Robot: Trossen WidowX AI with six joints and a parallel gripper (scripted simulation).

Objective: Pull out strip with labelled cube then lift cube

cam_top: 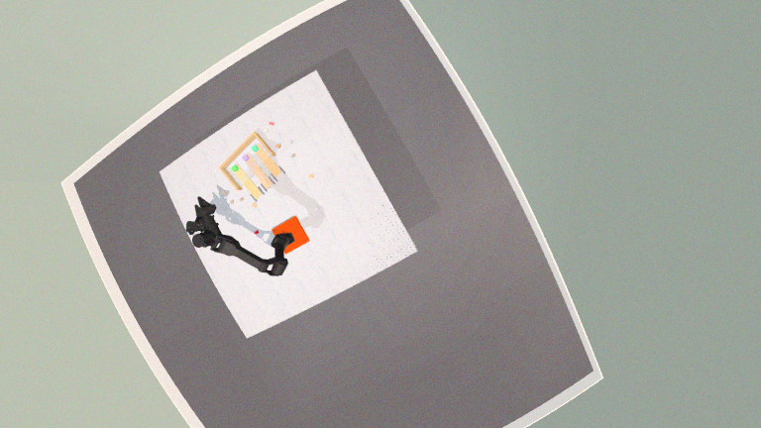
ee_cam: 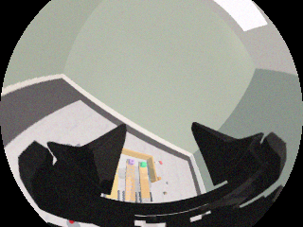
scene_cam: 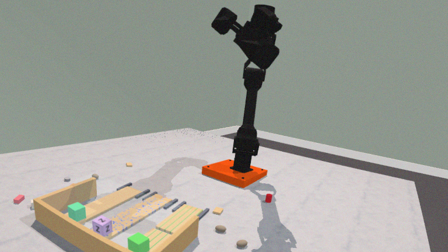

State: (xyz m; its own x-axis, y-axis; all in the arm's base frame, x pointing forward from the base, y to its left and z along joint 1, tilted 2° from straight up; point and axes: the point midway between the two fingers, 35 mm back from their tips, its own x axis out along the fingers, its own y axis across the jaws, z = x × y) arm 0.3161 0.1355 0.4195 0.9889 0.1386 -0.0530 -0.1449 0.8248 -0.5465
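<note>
Three strips lie side by side inside a wooden frame (scene_cam: 59, 217) at the lower left of the exterior view, each bearing a cube at its closed end, likely so that only pulling brings one within reach. The labelled cube (scene_cam: 102, 225), lilac, sits on the speckled middle strip (scene_cam: 138, 212). High at upper centre, the gripper (ee_cam: 158, 146) hangs wide apart and empty, well away from them, apparently surveying.

3 strips (scene_cam: 138, 212) side by side in tray (scene_cam: 62, 221) | 1 cube (scene_cam: 102, 225) on each | arm base (scene_cam: 257, 174) behind tray
</note>
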